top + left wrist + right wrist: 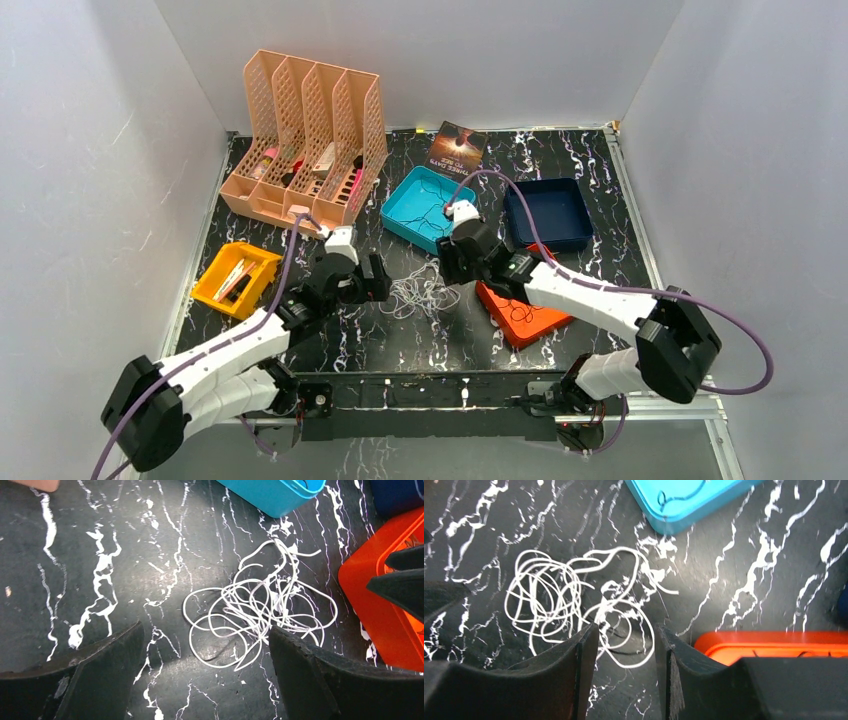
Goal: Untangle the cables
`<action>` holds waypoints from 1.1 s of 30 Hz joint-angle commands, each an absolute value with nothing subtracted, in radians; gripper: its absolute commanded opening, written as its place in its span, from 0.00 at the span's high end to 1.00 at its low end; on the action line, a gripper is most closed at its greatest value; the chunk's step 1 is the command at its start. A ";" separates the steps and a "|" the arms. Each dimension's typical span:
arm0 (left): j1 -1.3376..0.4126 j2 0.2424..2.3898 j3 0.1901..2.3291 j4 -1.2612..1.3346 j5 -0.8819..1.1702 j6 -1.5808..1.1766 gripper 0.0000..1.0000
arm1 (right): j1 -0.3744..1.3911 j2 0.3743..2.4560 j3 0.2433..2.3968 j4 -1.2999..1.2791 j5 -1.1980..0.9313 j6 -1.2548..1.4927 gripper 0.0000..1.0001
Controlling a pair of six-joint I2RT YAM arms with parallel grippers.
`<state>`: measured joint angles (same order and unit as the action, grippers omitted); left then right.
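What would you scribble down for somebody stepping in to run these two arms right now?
Left claw: wide open, holding nothing, low over the table at the left edge of the white cables.
Right claw: jaws partly apart at the heap's other side, and nothing looks clamped.
Cables: the white cables lie in one loose heap of loops on the table, between the teal tray and the orange tray. A dark strand seems mixed in.
Done: a thin dark cord already lies in the teal tray.
Left: the white heap is not yet pulled apart.
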<state>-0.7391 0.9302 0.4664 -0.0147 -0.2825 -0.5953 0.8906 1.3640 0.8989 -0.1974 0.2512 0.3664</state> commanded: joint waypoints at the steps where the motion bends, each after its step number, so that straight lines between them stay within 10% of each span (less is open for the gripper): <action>1: -0.742 1.010 0.549 0.036 -0.180 -0.535 0.09 | 0.879 1.296 0.812 -0.116 0.276 0.462 0.47; 33: -0.741 1.329 0.815 0.004 0.010 -0.220 0.33 | 0.848 1.277 0.741 -0.023 0.190 0.577 0.49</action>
